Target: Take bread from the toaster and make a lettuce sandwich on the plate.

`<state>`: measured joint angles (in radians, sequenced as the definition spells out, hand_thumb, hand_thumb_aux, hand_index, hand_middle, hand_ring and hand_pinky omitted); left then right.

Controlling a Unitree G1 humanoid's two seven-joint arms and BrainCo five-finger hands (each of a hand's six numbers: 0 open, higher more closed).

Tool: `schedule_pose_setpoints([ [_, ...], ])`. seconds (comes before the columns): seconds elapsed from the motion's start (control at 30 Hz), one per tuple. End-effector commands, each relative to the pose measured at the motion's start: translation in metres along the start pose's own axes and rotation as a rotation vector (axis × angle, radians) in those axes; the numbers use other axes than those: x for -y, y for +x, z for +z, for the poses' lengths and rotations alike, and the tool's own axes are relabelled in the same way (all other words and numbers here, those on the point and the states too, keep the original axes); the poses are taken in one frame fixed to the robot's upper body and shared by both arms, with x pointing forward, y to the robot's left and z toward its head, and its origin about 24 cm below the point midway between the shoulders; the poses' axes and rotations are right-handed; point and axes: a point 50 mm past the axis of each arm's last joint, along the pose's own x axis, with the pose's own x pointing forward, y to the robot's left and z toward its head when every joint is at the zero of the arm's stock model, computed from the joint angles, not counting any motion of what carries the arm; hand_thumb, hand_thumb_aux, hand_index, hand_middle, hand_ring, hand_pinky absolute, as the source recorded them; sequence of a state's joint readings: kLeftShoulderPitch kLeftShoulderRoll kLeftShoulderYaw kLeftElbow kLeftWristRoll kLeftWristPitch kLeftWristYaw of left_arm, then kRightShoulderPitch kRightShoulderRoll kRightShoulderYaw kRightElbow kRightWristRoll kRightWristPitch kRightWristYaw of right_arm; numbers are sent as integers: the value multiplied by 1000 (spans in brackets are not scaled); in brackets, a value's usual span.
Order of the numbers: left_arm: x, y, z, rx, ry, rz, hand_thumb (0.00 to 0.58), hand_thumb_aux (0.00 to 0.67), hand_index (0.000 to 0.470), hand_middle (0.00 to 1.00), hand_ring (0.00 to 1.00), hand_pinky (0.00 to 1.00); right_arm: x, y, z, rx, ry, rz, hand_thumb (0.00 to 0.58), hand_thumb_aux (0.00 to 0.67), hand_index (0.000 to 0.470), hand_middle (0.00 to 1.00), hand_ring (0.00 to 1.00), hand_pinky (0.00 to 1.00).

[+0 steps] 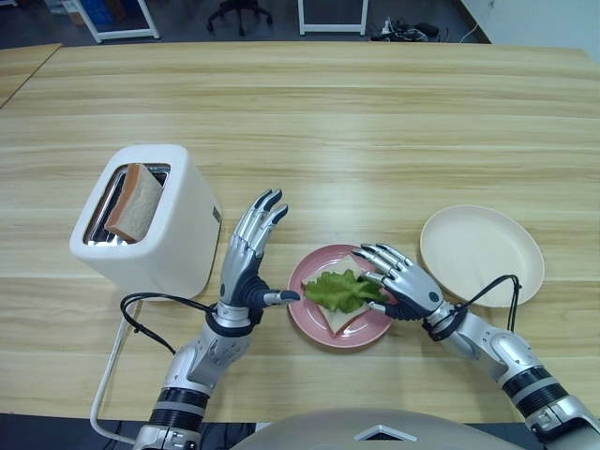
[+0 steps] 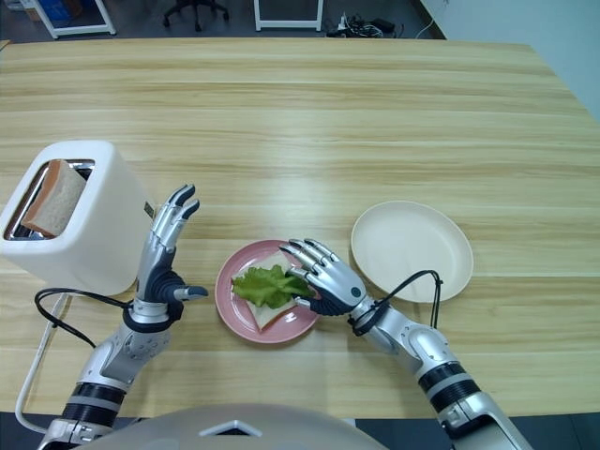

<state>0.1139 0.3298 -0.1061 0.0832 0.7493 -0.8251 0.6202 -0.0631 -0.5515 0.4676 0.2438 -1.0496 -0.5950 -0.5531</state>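
A white toaster [image 1: 155,220] stands at the left with one slice of bread [image 1: 136,201] sticking up out of its slot. On the pink plate [image 1: 311,322] lies another bread slice [image 1: 345,321] with a green lettuce leaf [image 1: 339,290] on top. My left hand [image 1: 249,260] is held upright between toaster and plate, fingers spread, holding nothing. My right hand [image 1: 401,284] rests at the plate's right side, palm down, its fingers stretched over the edge of the lettuce.
A cream plate [image 1: 481,251] with nothing on it sits to the right of the pink one. The toaster's white cable loops along the table's near edge at the left. Bare wooden table [image 1: 356,131] stretches beyond.
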Motion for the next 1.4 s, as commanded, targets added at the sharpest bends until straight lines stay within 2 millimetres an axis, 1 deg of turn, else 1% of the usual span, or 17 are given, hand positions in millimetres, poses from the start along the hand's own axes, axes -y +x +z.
schedule_pose_setpoints([
  [0.03, -3, -3, -2, -22, 15, -17, 0, 0, 0, 0, 0, 0, -2, 2, 1, 11, -18, 7, 0, 0, 0, 0, 0, 0],
  [0.17, -12, -4, -4, -42, 54, 8, 0, 0, 0, 0, 0, 0, -3, 3, 0, 4, -29, -2, 0, 0, 0, 0, 0, 0],
  [0.3, -38, -8, -5, -64, 206, 89, 0, 0, 0, 0, 0, 0, -2, 4, -1, -10, -40, -20, 0, 0, 0, 0, 0, 0],
  [0.43, -86, -8, -9, -84, 516, 208, 0, 0, 0, 0, 0, 0, -3, 3, -2, -20, -41, -24, 0, 0, 0, 0, 0, 0],
  [0.53, -140, -9, -25, -227, 765, 302, 0, 0, 0, 0, 0, 0, 0, 1, -2, -42, -37, -98, 0, 0, 0, 0, 0, 0],
  [0.6, -161, -14, -37, -356, 772, 295, 0, 0, 0, 0, 0, 0, 0, 2, -2, -52, -36, -137, 0, 0, 0, 0, 0, 0],
  [0.77, -164, -27, -58, -545, 724, 101, 0, 0, 0, 0, 0, 0, -5, 2, -4, -47, -35, -119, 0, 0, 0, 0, 0, 0],
  [0.97, -166, -24, -67, -613, 704, -214, 0, 0, 0, 0, 0, 0, -6, -2, -9, -67, -47, -98, 0, 0, 0, 0, 0, 0],
  [1.13, -177, -30, -73, -691, 718, -285, 0, 0, 0, 0, 0, 0, -8, -3, -10, -71, -48, -95, 0, 0, 0, 0, 0, 0],
  [1.17, -180, -34, -74, -709, 722, -297, 40, 24, 17, 0, 0, 0, -9, -4, -10, -74, -47, -91, 0, 0, 0, 0, 0, 0],
  [1.2, -182, -36, -75, -722, 728, -311, 136, 84, 59, 0, 0, 0, -9, -5, -10, -76, -47, -88, 0, 0, 0, 0, 0, 0],
  [1.23, -185, -39, -76, -736, 738, -325, 310, 213, 149, 0, 0, 0, -10, -6, -10, -78, -46, -85, 0, 0, 0, 0, 0, 0],
  [1.27, -187, -40, -77, -745, 745, -332, 441, 342, 240, 0, 0, 0, -11, -7, -10, -80, -45, -83, 0, 0, 0, 0, 0, 0],
  [1.3, -189, -40, -78, -749, 748, -340, 466, 373, 262, 0, 0, 0, -11, -8, -10, -81, -44, -81, 0, 0, 0, 0, 0, 0],
  [1.33, -191, -40, -78, -748, 751, -345, 511, 439, 308, 0, 0, 0, -12, -9, -9, -82, -43, -78, 0, 0, 0, 0, 0, 0],
  [1.37, -192, -40, -78, -744, 753, -349, 552, 523, 367, 0, 0, 0, -13, -10, -9, -82, -41, -74, 0, 0, 0, 0, 0, 0],
  [1.4, -193, -39, -78, -735, 754, -350, 579, 644, 452, 0, 0, 0, -14, -11, -9, -83, -40, -71, 0, 0, 0, 0, 0, 0],
])
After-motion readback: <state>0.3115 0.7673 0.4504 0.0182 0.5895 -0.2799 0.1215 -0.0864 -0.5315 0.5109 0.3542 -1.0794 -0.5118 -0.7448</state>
